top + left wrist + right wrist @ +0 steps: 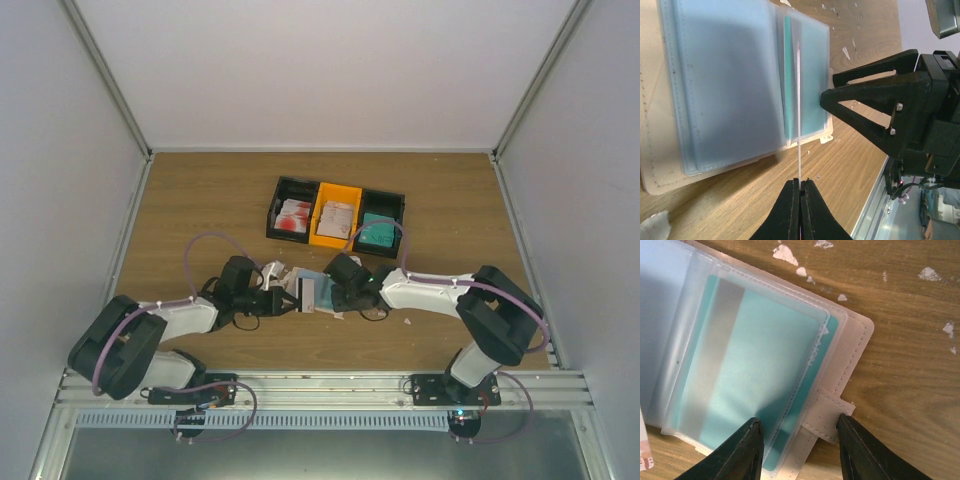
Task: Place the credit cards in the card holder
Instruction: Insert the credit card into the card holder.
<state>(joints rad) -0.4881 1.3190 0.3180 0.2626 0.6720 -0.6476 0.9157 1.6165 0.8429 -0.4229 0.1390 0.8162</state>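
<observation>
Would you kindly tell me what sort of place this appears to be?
Probably a robotics lab test cell: white enclosure walls, a wooden table, and robot arms bolted to a metal rail.

1. We see the table [910, 340] as wood-grain board, matt with a faint sheen.
2. The card holder [860, 332] has a beige cover like soft matt leather, stitched along its edges.
3. Its sleeves [765, 315] are clear, slightly frosted plastic film with glossy glints.
4. The credit card [750, 390] inside looks like smooth teal plastic with a dull silver band.
5. We read the fingers [747, 455] of the right gripper [799, 420] as matt black plastic, faintly grainy.
6. The scraps [785, 252] look like rough white paper.
7. The bins [340, 188] are smooth black and orange plastic.
</observation>
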